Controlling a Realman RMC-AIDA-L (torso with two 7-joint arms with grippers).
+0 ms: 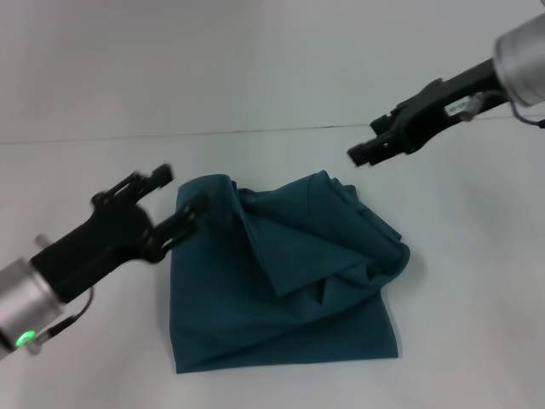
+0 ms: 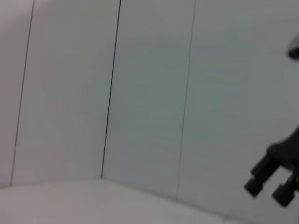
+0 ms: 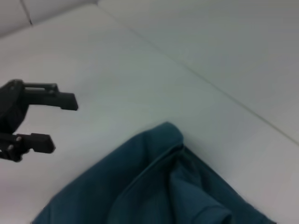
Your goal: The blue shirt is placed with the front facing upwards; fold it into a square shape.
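— How many shirts do you have?
— One blue shirt, lying rumpled and partly folded mid-bench.
— And your tools?
— Two. Your left tool hovers at the shirt's far-left corner, fingers spread, holding nothing. Your right tool hangs raised beyond the far-right edge, about half open, empty.

The left wrist view looks onto a pale white panelled wall crossed by thin dark vertical seams. A light flat table surface meets its foot. Farther off, the black right gripper shows two blunt fingertips apart from each other.
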